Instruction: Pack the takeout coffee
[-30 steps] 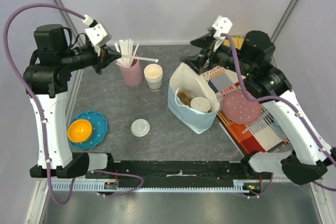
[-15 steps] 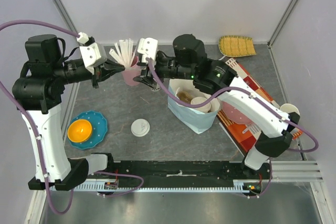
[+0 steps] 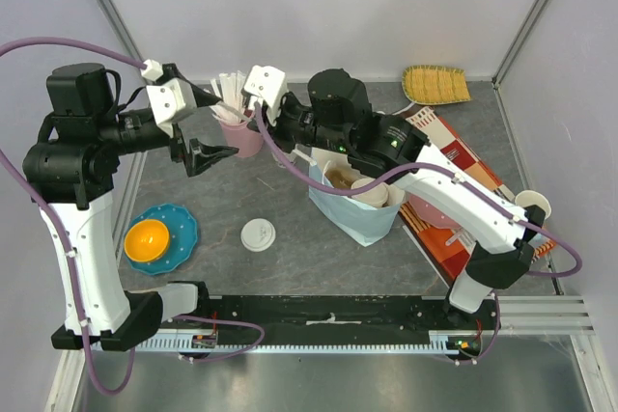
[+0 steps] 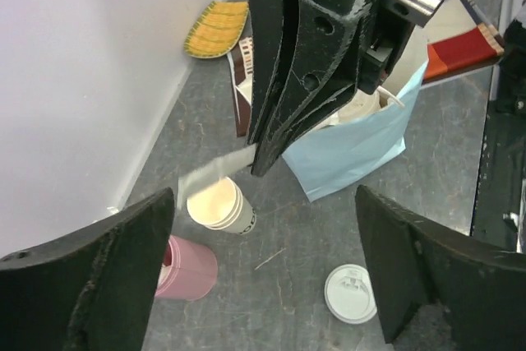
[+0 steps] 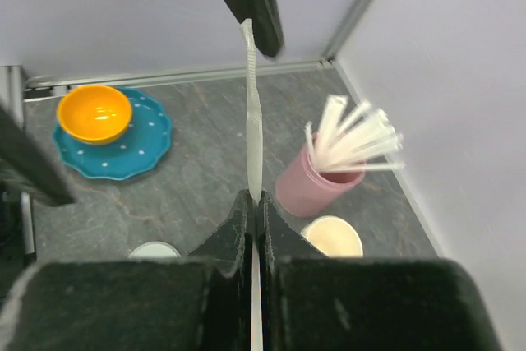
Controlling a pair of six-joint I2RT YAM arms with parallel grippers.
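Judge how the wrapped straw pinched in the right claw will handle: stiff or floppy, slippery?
The wrapped straw juts straight from the shut right claw without sagging, so it is probably stiff and very light. With most of its length past the grip, it may pivot or slip if bumped.

No legible text, brand, number or sign in any view. Paper cup stack [image 4: 220, 203]: small dark print on side wall, too small and blurred to read. Loose flat lid [image 4: 350, 293]: faint raised marks around centre, not readable.
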